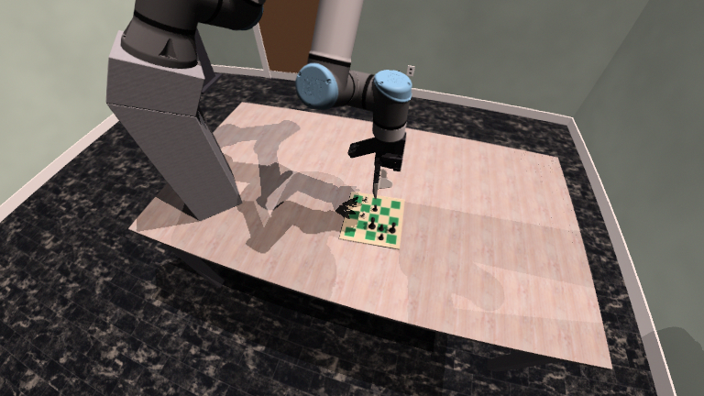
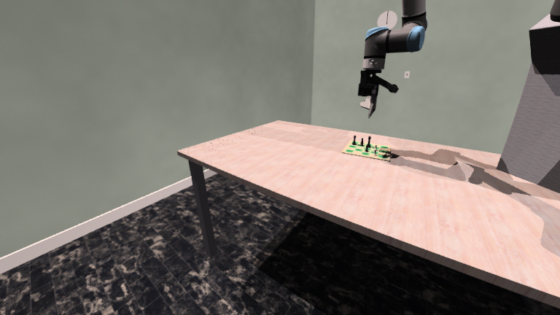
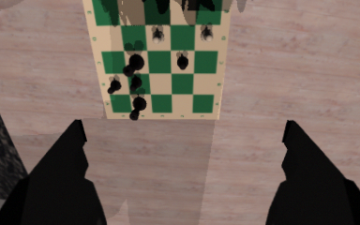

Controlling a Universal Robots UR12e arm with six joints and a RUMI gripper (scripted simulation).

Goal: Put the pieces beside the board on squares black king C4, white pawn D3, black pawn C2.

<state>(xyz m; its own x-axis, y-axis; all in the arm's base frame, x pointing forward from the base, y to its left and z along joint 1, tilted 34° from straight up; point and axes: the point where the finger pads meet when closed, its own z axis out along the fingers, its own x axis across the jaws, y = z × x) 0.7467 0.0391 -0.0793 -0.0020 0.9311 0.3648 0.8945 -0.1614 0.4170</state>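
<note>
The black king (image 1: 372,224) (image 2: 369,142) (image 3: 136,62) stands on C4 of the green and cream board (image 1: 369,242) (image 3: 100,80). The black pawn (image 1: 374,208) (image 2: 366,149) (image 3: 182,62) stands on C2. The white pawn (image 3: 157,35) stands on D3; its edges are faint in the top and exterior views. All three look upright and inside their squares. My gripper (image 1: 379,191) (image 2: 367,112) (image 3: 184,121) is open and empty, with its fingers wide apart. It hangs above the board, clear of the pieces.
A white piece (image 3: 206,33) stands on D1. Black pieces stand on B5 (image 3: 114,85), B4 (image 3: 136,82) and A4 (image 1: 392,227) (image 3: 139,103), close to the king. The arm's dark shadow covers the board's E side. No piece shows beside the board.
</note>
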